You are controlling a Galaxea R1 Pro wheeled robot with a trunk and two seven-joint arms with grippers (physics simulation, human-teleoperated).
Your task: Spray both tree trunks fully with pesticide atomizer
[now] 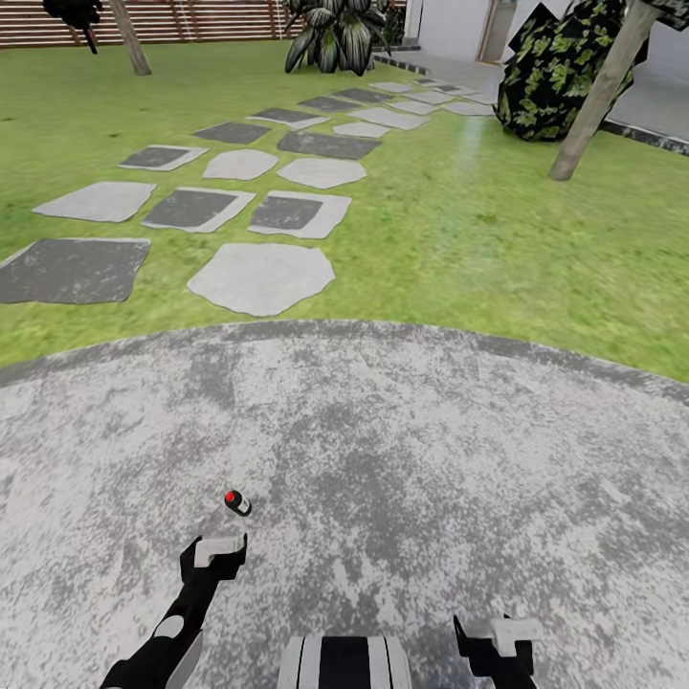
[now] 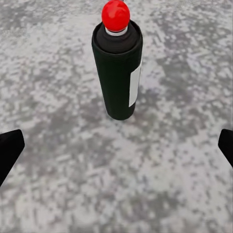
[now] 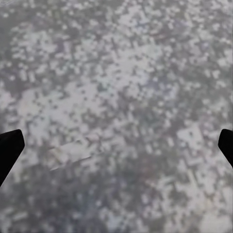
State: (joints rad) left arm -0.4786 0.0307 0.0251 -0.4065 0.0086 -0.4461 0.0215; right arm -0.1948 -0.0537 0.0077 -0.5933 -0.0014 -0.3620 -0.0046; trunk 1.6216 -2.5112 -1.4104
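The left tool (image 1: 219, 553) hangs low over the mottled grey floor (image 1: 402, 450), its fingers (image 2: 9, 148) spread wide apart and released, nothing between them. Just ahead of it, apart from the fingertips and in line with the gap, the pesticide atomizer (image 1: 236, 502) stands on the paving; in the left wrist view the dark bottle (image 2: 117, 73) with its red top and a pale label strip has bare paving all round it, and neither finger touches it. To the left of this tool and ahead of the bottle the paved patch runs clear as far as its curved rim, where grass (image 1: 498, 239) begins.

Farther ahead of the left tool, grey stepping stones (image 1: 260, 276) cross the lawn toward a broad-leaved plant (image 1: 335, 36) and a slatted fence (image 1: 191, 19), with one trunk (image 1: 128, 38) by the fence.

The right tool (image 1: 498, 643) sits low, well apart from the bottle, its fingers (image 3: 9, 148) likewise spread and released over plain paving. Far ahead of it a leaning pale tree trunk (image 1: 598, 96) rises from open grass beside dark foliage (image 1: 555, 72).
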